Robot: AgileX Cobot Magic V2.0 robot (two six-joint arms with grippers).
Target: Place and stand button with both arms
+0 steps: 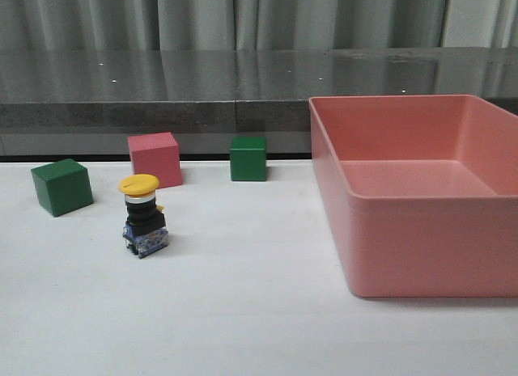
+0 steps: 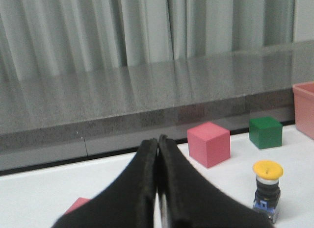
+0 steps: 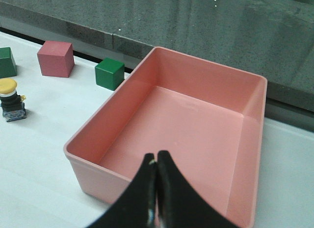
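Closed black left hand [image 2: 158,189] and right hand [image 3: 156,189] hold nothing; beyond the left, the upright yellow-capped black push-button [image 1: 143,217] looks light, rigid, top-heavy: grip its black barrel.

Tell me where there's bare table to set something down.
Bare table stretches between the button and the pink bin, and along the whole near edge. It's crowded at the back left, where two green cubes and the pink cube stand.
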